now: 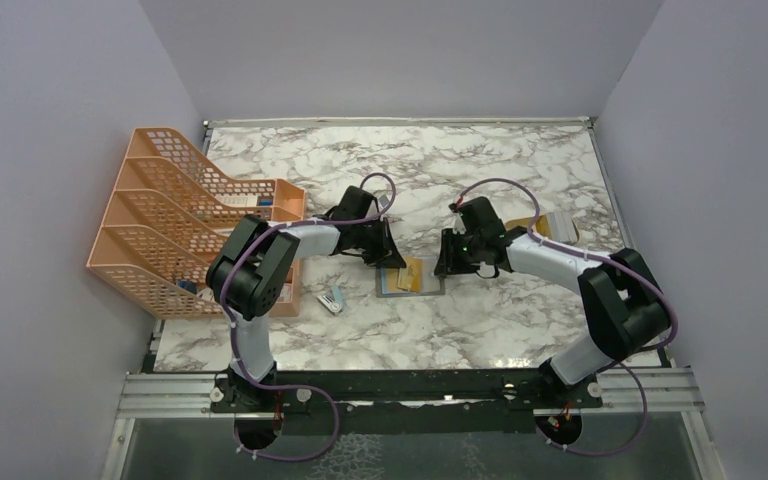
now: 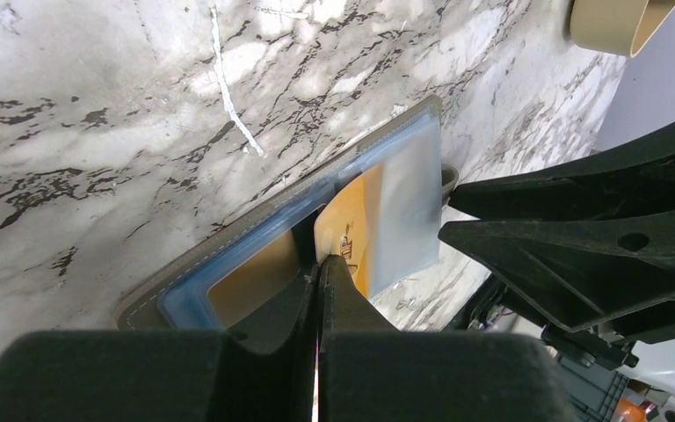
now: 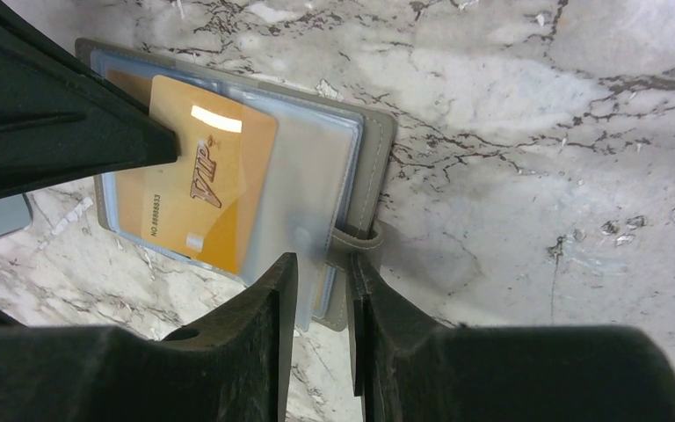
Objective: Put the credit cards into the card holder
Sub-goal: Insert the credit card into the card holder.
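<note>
The card holder [image 1: 410,282] lies open on the marble table, grey outside [image 3: 376,149] and light blue inside. My left gripper [image 2: 321,264] is shut on the edge of a gold credit card [image 2: 352,229] that sits partly under a clear sleeve. The card's printed face [image 3: 198,198] shows in the right wrist view. Another gold card [image 2: 250,281] fills the pocket beside it. My right gripper [image 3: 321,264] stands at the holder's right edge by the snap tab [image 3: 356,242]. Its jaws are apart, with the sleeve's edge and the grey rim between them.
An orange mesh file rack [image 1: 180,220] stands at the left. A shallow tan tray [image 1: 550,225] lies behind the right arm. A small white and blue object [image 1: 332,299] rests on the table left of the holder. Both grippers [image 1: 392,258] [image 1: 447,265] are close together.
</note>
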You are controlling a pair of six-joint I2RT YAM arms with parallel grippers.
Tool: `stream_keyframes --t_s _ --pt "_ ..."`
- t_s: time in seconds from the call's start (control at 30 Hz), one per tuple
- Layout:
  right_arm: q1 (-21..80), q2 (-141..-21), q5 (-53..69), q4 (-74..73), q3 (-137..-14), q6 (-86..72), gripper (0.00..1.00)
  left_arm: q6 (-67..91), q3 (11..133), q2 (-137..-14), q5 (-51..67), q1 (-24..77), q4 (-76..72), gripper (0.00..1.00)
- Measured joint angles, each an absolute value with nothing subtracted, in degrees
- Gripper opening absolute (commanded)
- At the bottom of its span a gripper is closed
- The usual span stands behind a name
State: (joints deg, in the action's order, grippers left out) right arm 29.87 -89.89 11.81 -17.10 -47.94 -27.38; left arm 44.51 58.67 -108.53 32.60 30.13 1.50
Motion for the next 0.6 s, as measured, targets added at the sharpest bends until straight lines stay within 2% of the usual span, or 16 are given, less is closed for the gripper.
stream_keyframes --t_s 0.33,0.6 --pt "29.9 -89.9 13.2 -15.9 -44.3 -28.3 0.19 44.2 57.8 -107.4 31.7 30.4 1.1 0.0" --pt "29.7 -88.4 13.7 -12.7 -41.6 -29.9 0.17 47.2 53.0 -105.4 31.2 30.5 -4.5 0.0"
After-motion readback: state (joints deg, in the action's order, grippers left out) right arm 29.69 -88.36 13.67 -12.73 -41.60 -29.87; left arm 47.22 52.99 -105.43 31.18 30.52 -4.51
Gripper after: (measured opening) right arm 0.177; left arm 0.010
